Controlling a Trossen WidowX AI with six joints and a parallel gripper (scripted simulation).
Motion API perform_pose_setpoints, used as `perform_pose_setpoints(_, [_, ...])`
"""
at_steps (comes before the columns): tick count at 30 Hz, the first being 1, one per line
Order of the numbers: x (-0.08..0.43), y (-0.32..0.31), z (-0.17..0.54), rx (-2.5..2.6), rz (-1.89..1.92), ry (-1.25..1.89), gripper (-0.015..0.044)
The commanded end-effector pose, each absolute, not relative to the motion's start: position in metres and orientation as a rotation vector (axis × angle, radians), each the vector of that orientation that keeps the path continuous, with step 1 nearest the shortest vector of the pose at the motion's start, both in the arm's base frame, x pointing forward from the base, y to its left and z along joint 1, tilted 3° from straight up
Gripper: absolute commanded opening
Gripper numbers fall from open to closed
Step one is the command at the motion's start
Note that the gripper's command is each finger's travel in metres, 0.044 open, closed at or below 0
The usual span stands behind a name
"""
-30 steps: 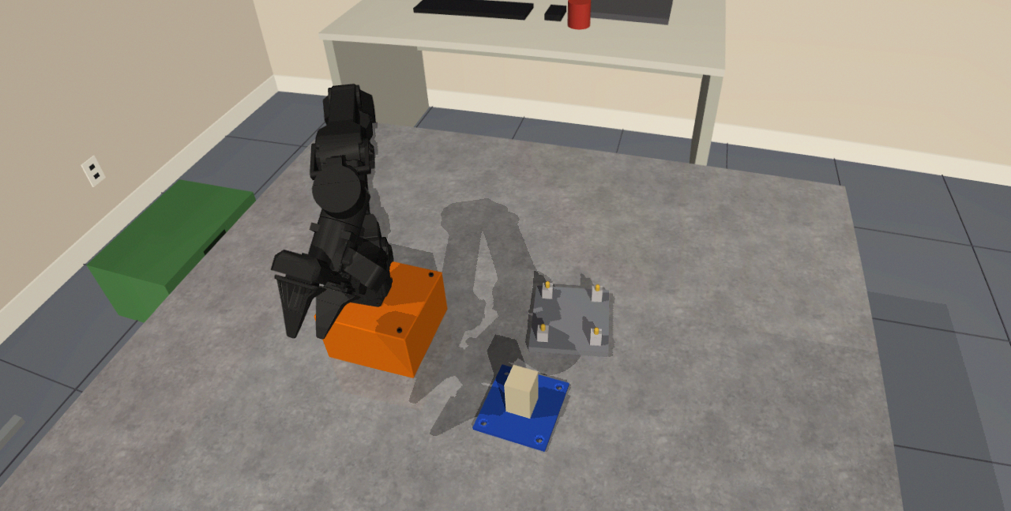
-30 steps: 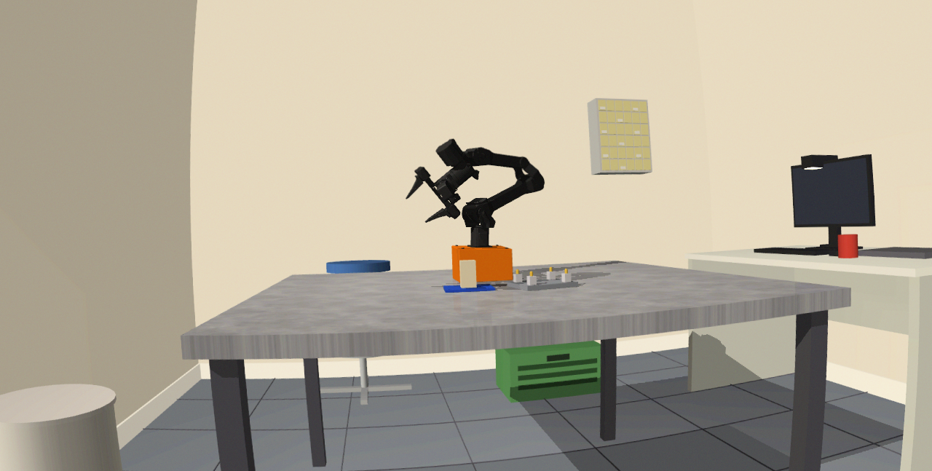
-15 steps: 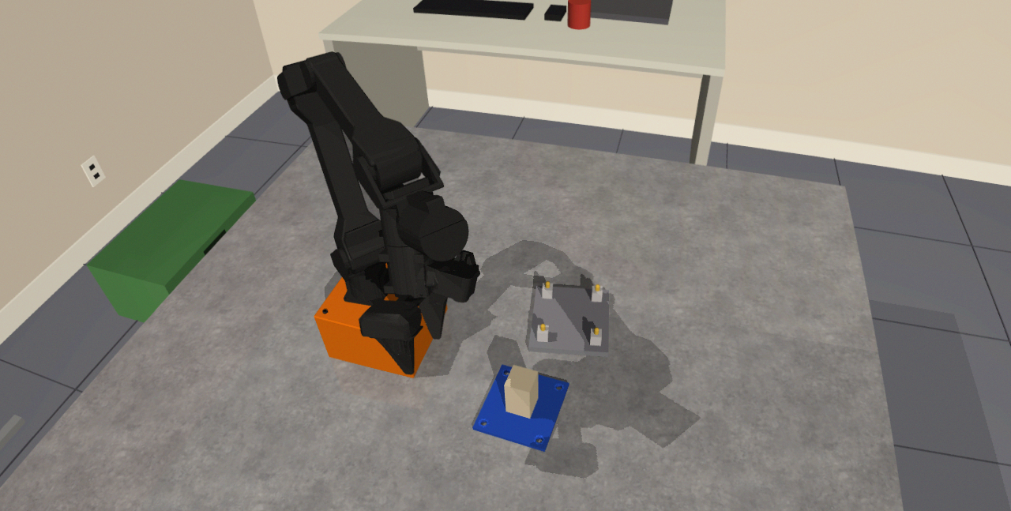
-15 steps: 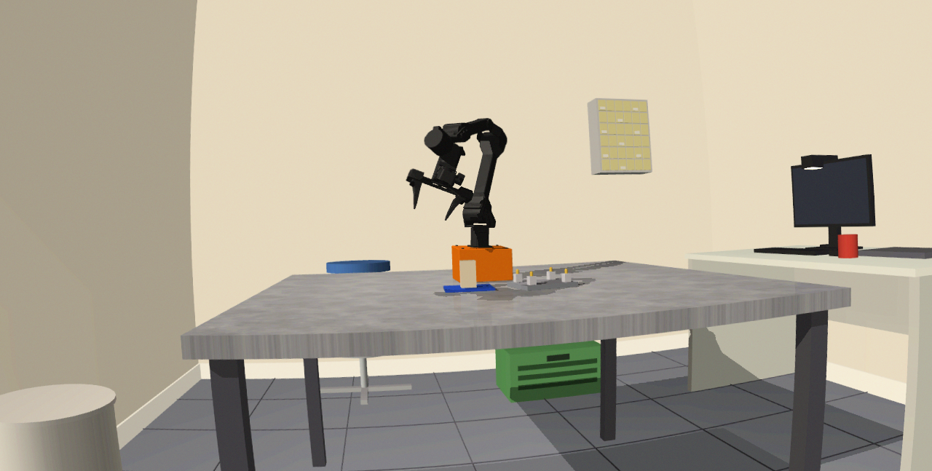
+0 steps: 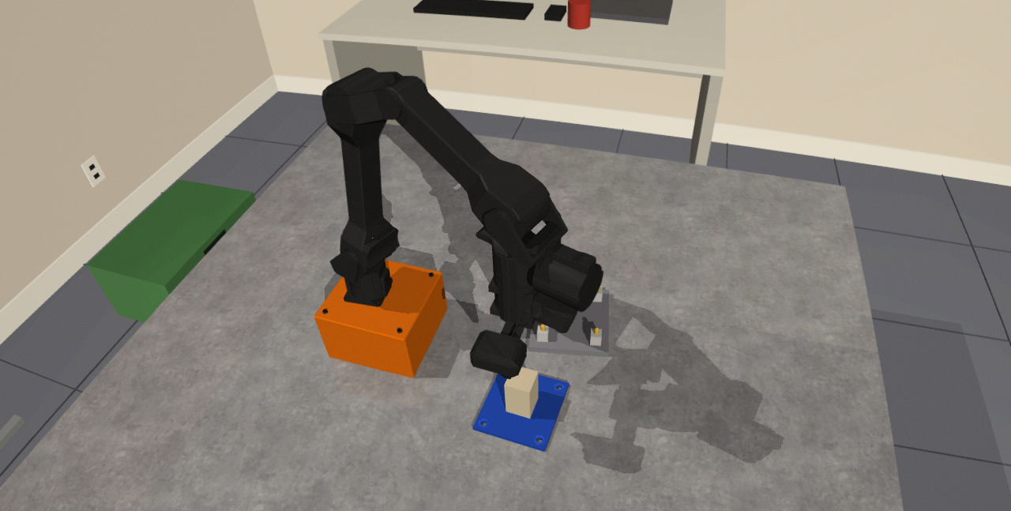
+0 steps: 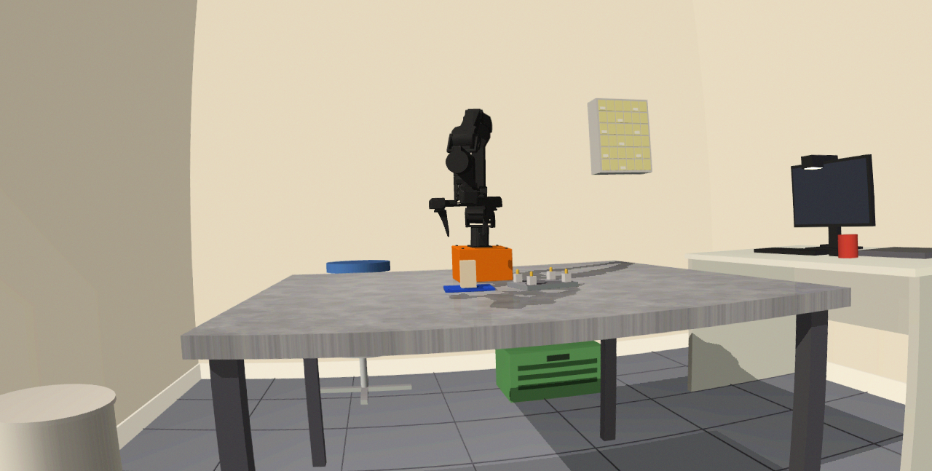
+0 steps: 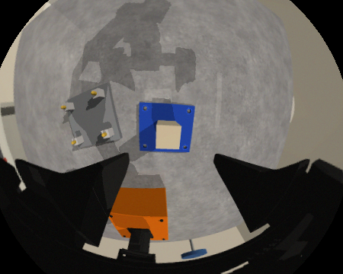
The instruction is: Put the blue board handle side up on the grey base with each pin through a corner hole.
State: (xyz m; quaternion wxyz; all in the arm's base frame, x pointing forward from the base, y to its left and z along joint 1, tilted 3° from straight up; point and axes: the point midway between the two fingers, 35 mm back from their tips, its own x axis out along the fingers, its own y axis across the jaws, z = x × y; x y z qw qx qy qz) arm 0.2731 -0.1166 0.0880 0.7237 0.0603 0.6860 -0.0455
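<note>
Blue board (image 5: 494, 415) (image 6: 449, 288) (image 7: 148, 129): flat on the grey surface (image 5: 233, 402) (image 6: 312, 311) (image 7: 251, 76), beside the base, off its posts.
Long axis: I cannot tell; the board looks nearly square.
Handle (image 5: 520, 395) (image 6: 467, 274) (image 7: 168, 136): cream, pointing upward.
Grey base (image 5: 565, 348) (image 6: 544, 286) (image 7: 84, 116): four posts, gold-tipped.
My pincer (image 6: 466, 227) (image 7: 174, 158): spread, nothing between its fingers, above the board.

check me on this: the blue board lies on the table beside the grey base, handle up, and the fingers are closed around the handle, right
The fingers are not closed around the handle: the wrist view shows them wide apart with nothing between them. The rest holds: the board lies on the table beside the base, handle up.
</note>
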Motion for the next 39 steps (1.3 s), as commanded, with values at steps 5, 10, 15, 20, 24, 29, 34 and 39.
perform_pose_setpoints(5, [0.278, -0.116, 0.055, 0.149, -0.107, 1.507, 0.044])
perform_pose_setpoints(10, [0.278, -0.115, 0.045, 0.149, -0.107, 1.507, 0.044])
perform_pose_setpoints(15, [0.278, -0.115, 0.039, 0.149, -0.107, 1.507, 0.044])
perform_pose_setpoints(20, [0.279, -0.115, 0.031, 0.149, -0.107, 1.507, 0.044])
perform_pose_setpoints(24, [0.279, -0.115, 0.025, 0.149, -0.106, 1.507, 0.044])
perform_pose_setpoints(29, [0.28, -0.115, 0.016, 0.149, -0.106, 1.507, 0.044])
perform_pose_setpoints(34, [0.281, -0.115, 0.008, 0.149, -0.106, 1.507, 0.044])
perform_pose_setpoints(39, [0.281, -0.115, 0.0, 0.149, -0.106, 1.507, 0.044])
